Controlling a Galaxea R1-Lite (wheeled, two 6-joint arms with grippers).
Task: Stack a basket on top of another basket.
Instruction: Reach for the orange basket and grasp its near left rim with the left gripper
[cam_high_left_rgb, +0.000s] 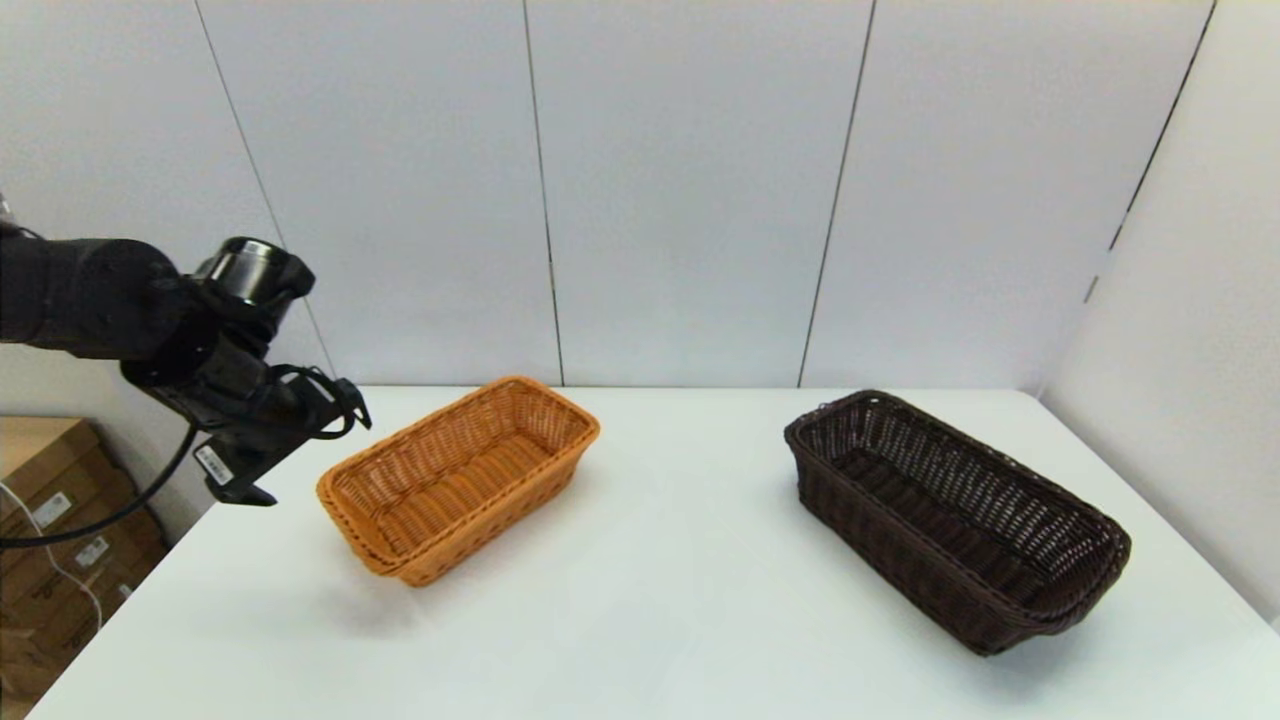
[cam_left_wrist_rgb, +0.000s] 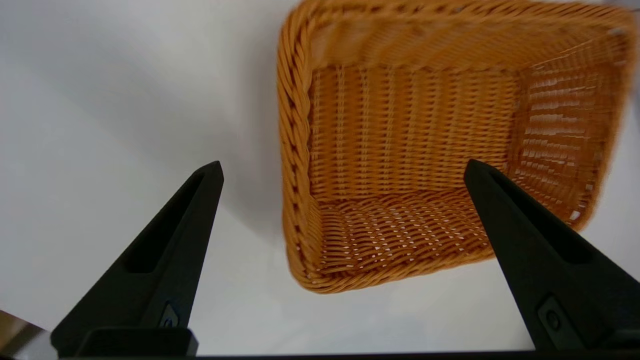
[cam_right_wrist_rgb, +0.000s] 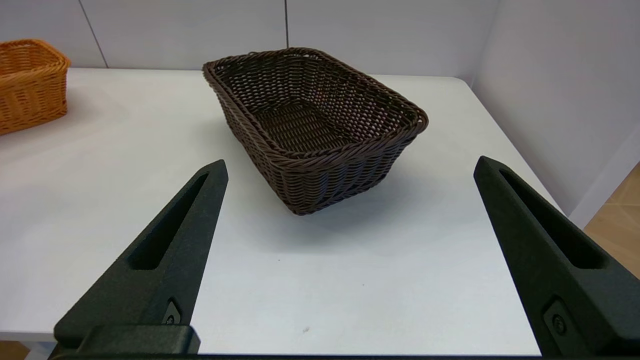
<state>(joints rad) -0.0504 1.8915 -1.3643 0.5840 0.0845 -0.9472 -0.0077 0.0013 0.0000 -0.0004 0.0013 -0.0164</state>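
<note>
While the dark basket (cam_high_left_rgb: 955, 518) sits well right of the orange basket (cam_high_left_rgb: 460, 477), the left gripper (cam_left_wrist_rgb: 342, 170), spread wide above the orange one, should pinch one braided rim squarely; the right gripper (cam_right_wrist_rgb: 350, 167) gapes empty.

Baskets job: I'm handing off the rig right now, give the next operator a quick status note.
Left gripper: open, empty, raised over the near end of the orange-tan basket.
Right gripper: open, empty, raised at the table's near edge, facing the dark brown basket.
Both baskets sit apart on the white table, upright.
Done: nothing grasped or stacked.
Left: lift the dark brown basket and set it on the orange-tan one.
</note>
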